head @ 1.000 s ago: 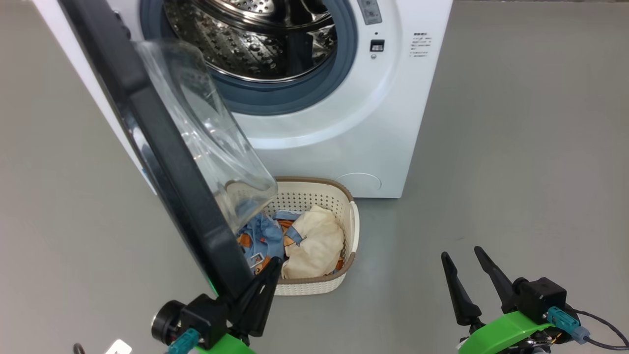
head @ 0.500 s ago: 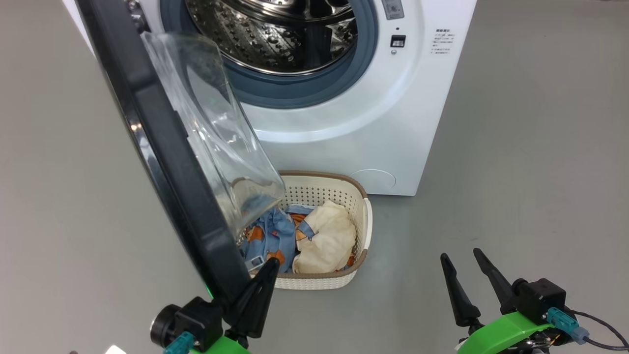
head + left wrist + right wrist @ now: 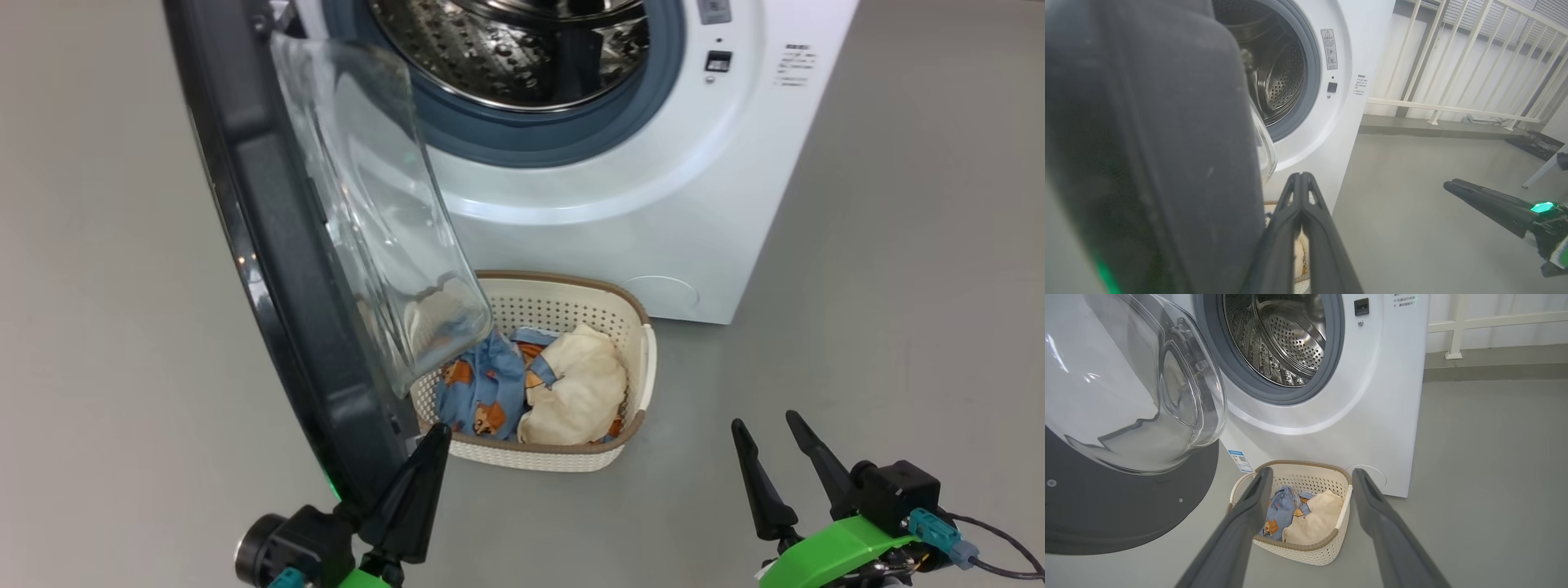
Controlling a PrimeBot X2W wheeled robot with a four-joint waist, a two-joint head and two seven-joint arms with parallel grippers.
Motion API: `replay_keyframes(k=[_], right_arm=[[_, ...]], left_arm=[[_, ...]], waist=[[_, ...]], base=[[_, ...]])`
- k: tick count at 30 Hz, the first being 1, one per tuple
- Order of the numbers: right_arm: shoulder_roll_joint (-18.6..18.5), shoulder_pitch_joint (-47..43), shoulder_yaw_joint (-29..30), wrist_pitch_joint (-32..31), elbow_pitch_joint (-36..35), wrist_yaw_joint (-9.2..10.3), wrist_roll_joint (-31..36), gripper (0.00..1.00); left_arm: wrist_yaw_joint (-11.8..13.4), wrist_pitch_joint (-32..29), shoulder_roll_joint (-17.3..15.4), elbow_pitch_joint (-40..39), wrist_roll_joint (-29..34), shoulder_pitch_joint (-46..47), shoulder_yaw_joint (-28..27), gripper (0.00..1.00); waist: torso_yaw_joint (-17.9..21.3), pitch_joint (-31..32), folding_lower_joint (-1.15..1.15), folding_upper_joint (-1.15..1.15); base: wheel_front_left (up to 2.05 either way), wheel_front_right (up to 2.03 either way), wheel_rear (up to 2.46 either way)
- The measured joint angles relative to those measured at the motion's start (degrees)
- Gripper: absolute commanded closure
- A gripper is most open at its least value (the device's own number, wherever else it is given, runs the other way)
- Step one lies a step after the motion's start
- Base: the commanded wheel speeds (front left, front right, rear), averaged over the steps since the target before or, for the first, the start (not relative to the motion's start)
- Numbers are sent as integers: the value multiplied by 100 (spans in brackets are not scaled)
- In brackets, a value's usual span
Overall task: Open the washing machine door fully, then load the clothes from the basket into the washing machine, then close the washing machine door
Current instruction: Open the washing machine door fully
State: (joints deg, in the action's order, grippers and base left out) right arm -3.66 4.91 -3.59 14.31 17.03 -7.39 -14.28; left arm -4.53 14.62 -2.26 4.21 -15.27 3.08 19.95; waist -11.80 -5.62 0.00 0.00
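Door-opening about done; loading and closing yet to do.

On grey floor, big white front-loading washing machine [image 3: 620, 212] with large round glossy black glass-bowled door [image 3: 269, 269] swung well out, steel drum [image 3: 522, 41] bare. In front, small cream perforated plastic basket [image 3: 539, 457] holding the blue printed and cream clothes [image 3: 571, 392]. Left gripper [image 3: 420, 482] pinched shut on nothing beside the door's rim, contact unclear. Right gripper [image 3: 766, 425] spread wide, empty. From right wrist, door's inner face broadside; from head, edge-on.
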Motion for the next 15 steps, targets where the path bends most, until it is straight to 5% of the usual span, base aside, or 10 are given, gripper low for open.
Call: replay_keyframes(k=[15], right_arm=[[-19,89,-22,0,21,0,-2,0]], left_arm=[[189,1,7,-11,-19,-94,-412,100]], waist=[[-626,-10,0,0]], base=[[0,0,0]])
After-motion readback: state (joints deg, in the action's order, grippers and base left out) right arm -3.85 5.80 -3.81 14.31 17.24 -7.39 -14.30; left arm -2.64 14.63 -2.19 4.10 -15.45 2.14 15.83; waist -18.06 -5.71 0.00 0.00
